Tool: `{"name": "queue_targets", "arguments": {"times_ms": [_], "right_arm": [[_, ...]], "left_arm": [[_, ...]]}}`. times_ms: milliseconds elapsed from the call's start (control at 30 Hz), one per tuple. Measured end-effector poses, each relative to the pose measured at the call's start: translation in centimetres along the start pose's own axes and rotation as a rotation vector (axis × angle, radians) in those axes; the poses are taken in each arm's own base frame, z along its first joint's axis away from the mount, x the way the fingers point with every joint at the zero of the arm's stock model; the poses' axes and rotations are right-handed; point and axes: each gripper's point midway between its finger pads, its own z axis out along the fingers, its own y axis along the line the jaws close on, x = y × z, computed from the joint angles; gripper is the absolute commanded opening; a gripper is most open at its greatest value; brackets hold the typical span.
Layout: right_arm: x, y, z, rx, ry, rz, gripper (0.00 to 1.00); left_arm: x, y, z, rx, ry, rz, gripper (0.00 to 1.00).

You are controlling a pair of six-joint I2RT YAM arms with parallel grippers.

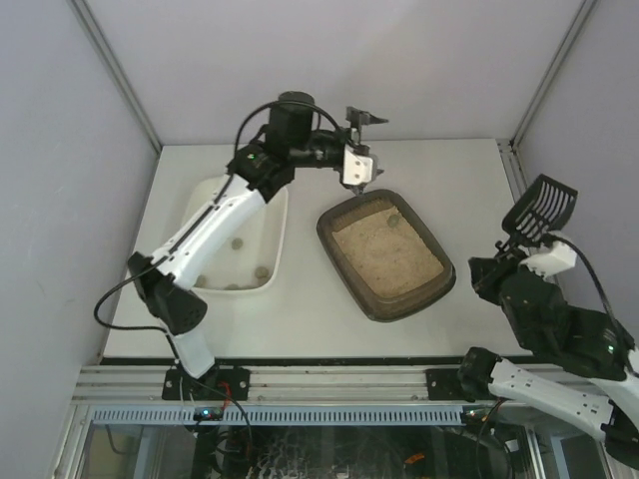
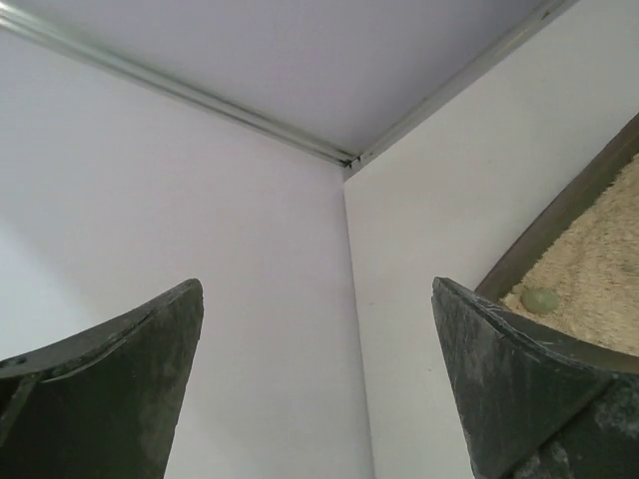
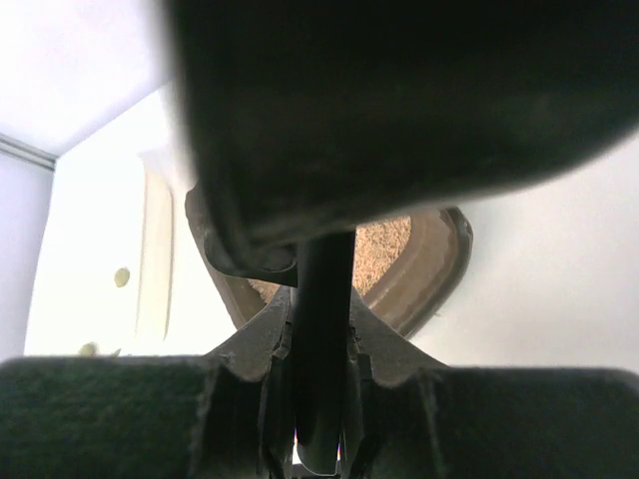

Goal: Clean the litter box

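The litter box (image 1: 384,254) is a dark brown tray of pale sand at the table's middle, with a small greenish lump (image 1: 393,219) near its far corner. My left gripper (image 1: 357,170) hovers over that far corner, open and empty. In the left wrist view its gripper (image 2: 318,289) shows wide-spread jaws, with the box rim (image 2: 559,215) and the lump (image 2: 542,299) at the right. My right gripper (image 1: 521,251) is shut on the black slotted scoop (image 1: 544,208), held up right of the box. In the right wrist view the scoop (image 3: 321,329) sits between the jaws, with the box (image 3: 434,264) behind it.
A white tray (image 1: 272,215) lies left of the litter box under my left arm, with a few small pellets (image 1: 262,270) in it. It also shows in the right wrist view (image 3: 155,249). Enclosure walls close the back and sides.
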Motion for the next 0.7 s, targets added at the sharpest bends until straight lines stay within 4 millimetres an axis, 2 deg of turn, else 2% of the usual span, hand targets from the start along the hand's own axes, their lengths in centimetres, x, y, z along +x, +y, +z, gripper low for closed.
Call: {"name": "queue_targets", "arguments": {"times_ms": [67, 133, 200, 267, 333, 400, 433, 500, 567, 700], "right_arm": [[-0.1, 1.4, 0.9, 0.005, -0.012, -0.047, 0.00], [-0.1, 2.6, 1.9, 0.019, -0.010, -0.091, 0.00], [0.2, 3.6, 3.5, 0.048, 0.053, -0.112, 0.00], [0.4, 4.0, 6.5, 0.080, 0.158, -0.066, 0.00], [1.3, 4.0, 10.1, 0.063, 0.298, -0.014, 0.00], [3.5, 3.6, 13.6, 0.022, 0.486, -0.002, 0.00], [4.8, 3.6, 14.7, 0.001, 0.566, -0.029, 0.00], [7.2, 3.8, 16.0, -0.044, 0.691, -0.110, 0.00], [8.6, 4.8, 16.5, -0.114, 0.765, -0.195, 0.00], [9.1, 7.7, 17.6, -0.281, 0.812, -0.338, 0.00]], "left_arm": [[-1.0, 1.0, -2.5, -0.028, -0.001, -0.084, 1.00], [-1.3, 0.8, -3.6, -0.040, -0.009, -0.224, 1.00], [-0.6, -0.1, -4.3, -0.052, 0.010, -0.379, 1.00], [1.2, -1.1, -5.1, -0.090, 0.074, -0.560, 1.00], [4.2, -1.2, -6.4, -0.190, 0.177, -0.721, 1.00], [7.1, -1.6, -8.3, -0.303, 0.281, -0.844, 1.00], [8.2, -2.0, -9.5, -0.358, 0.330, -0.894, 1.00], [9.9, -2.9, -11.7, -0.449, 0.410, -0.976, 1.00], [10.7, -3.4, -13.6, -0.532, 0.467, -1.028, 1.00], [12.1, -4.1, -17.8, -0.732, 0.561, -1.117, 1.00]]}}
